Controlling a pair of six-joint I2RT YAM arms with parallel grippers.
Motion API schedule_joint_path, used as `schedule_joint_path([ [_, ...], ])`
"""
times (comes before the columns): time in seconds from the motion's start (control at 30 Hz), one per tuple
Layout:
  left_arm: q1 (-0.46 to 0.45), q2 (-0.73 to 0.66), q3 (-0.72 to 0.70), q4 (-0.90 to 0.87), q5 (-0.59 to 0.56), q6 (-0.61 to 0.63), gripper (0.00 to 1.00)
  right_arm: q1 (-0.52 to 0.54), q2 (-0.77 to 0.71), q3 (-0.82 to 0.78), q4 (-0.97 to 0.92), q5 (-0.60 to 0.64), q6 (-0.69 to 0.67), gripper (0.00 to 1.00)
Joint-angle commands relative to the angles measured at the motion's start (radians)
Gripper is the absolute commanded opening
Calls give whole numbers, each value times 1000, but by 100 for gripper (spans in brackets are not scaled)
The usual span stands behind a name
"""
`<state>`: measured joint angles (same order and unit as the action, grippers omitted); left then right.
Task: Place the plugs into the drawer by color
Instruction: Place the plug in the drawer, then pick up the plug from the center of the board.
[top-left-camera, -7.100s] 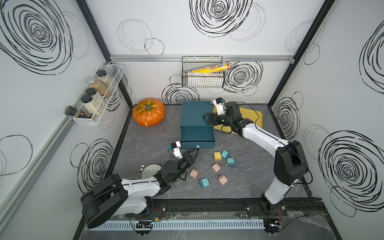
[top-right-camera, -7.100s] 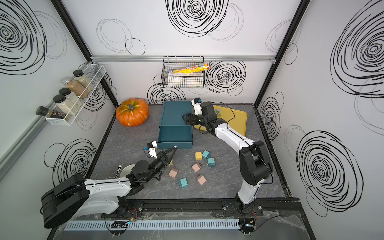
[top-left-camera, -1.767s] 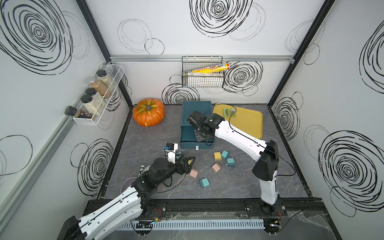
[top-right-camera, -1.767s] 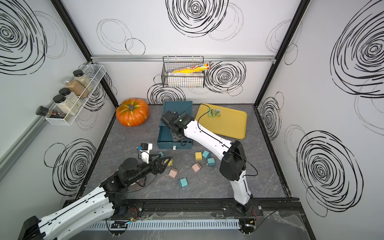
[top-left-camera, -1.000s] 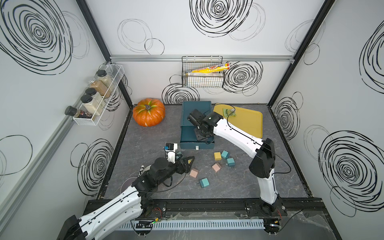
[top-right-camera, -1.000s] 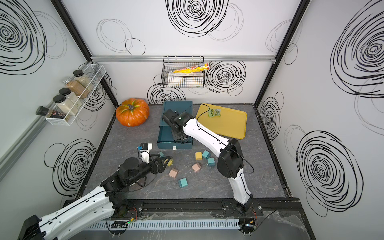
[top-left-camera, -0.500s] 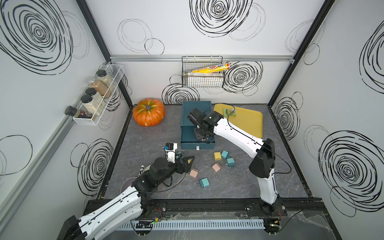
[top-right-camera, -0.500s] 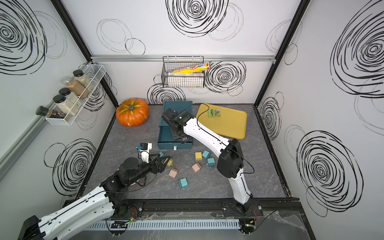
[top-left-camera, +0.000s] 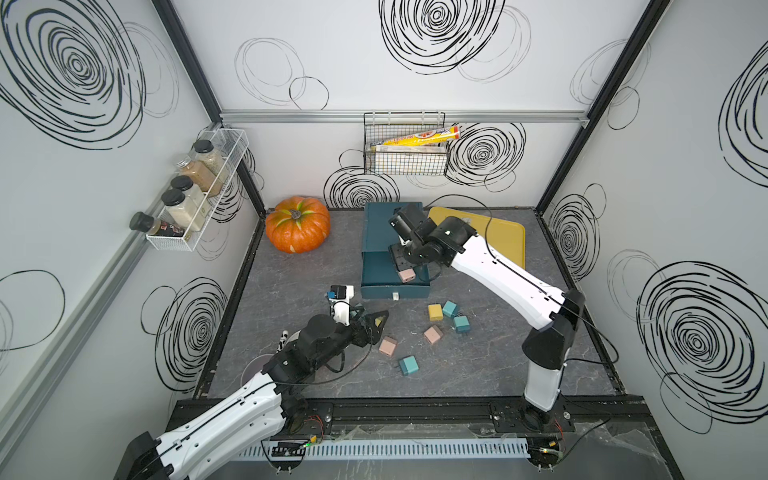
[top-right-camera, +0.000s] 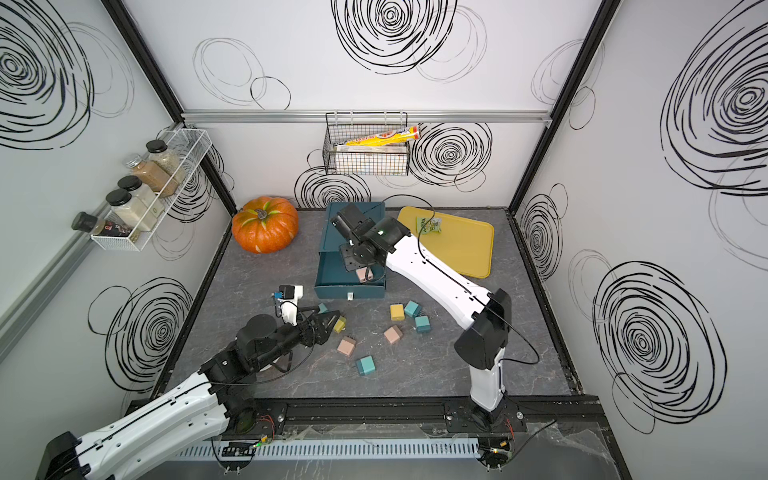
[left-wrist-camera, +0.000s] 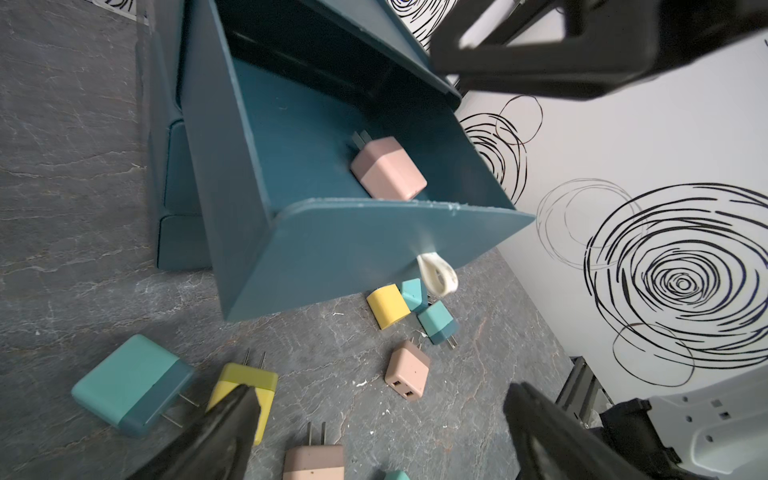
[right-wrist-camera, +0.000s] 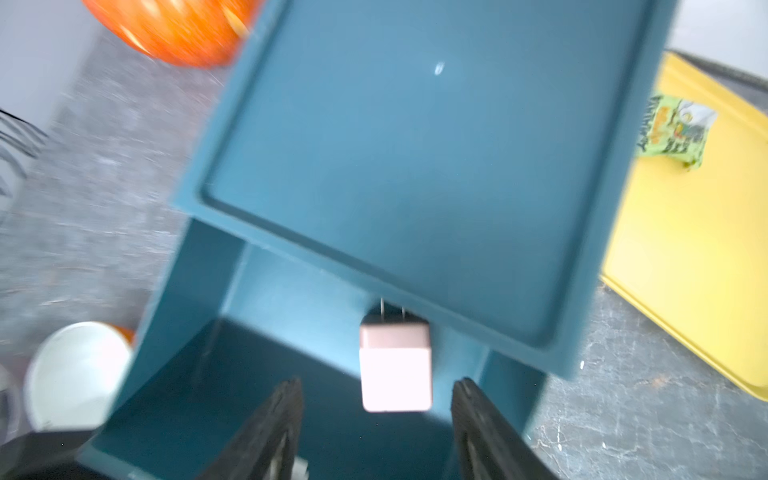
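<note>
My right pincer (right-wrist-camera: 377, 384) hangs released over the pulled-out top drawer (top-left-camera: 374, 270) of the drawer cabinet (top-left-camera: 380, 224), which stands at the middle of the counter's (top-left-camera: 291, 291) back edge. Its jaws are apart and touch nothing. A pink plug (right-wrist-camera: 395, 374) lies on the drawer floor below them, prongs toward the cabinet, with a gap on either side. The left wrist view shows it near the drawer's front wall, above the white pull tab (left-wrist-camera: 436, 278).

My left pincer (left-wrist-camera: 379, 387) is spread wide and empty, well above the counter in front of the drawer. One finger overlaps a yellow plug (left-wrist-camera: 245, 395), and a teal plug (left-wrist-camera: 129, 386) lies just beside that. Another pink plug (left-wrist-camera: 313, 461) sits beneath the pincer.

The rest are scattered mid-counter, before the drawer front: a yellow one (top-left-camera: 435, 311) touching a teal one (top-left-camera: 449, 308), another teal (top-left-camera: 461, 323) near them, a pink (top-left-camera: 433, 333) and a teal (top-left-camera: 409, 365) toward the front edge.

My right arm's black cable (top-left-camera: 478, 208) arches over the cabinet top. A pumpkin (top-left-camera: 297, 224) fills the back left corner and a yellow tray (top-left-camera: 507, 237) the back right, carrying a green packet (right-wrist-camera: 673, 133) whose lettering is too blurred to read. On the back wall hangs a wire basket (top-left-camera: 405, 162) holding a long yellow box (top-left-camera: 419, 137) — its print is too small to make out. A rack of spice jars (top-left-camera: 195, 195) hangs on the left wall.
</note>
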<state>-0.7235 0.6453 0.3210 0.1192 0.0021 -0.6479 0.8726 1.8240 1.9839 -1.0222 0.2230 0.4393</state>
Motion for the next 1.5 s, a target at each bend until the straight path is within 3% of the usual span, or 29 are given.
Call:
schedule_joint_path([
  [0.0,7,-16,44,-5,6,9,99,-4,-130,-118,147,-27,-41,62],
  [0.13,7,-25,55,-24,23,26,98,-5,-394,-470,500,-118,-118,62],
  [0.33,6,17,61,-16,110,61,94,-5,-693,-821,718,-165,-185,60],
  [0.43,3,48,53,-25,146,71,91,-4,-846,-1032,870,-269,-206,61],
  [0.57,-14,83,13,-41,94,74,86,-5,-1033,-1330,1105,-324,-210,69],
  [0.67,-35,153,29,-96,35,104,85,-6,-1072,-1444,1138,-307,-215,66],
  [0.8,-104,288,80,-142,-97,130,83,-4,-1092,-1500,1114,-297,-223,59],
  [1.03,-174,448,113,-113,-148,123,73,-4,-1161,-1537,1077,-94,-189,58],
  [1.47,-244,650,193,-156,-268,109,69,-6,-1165,-1544,1071,-67,-177,57],
])
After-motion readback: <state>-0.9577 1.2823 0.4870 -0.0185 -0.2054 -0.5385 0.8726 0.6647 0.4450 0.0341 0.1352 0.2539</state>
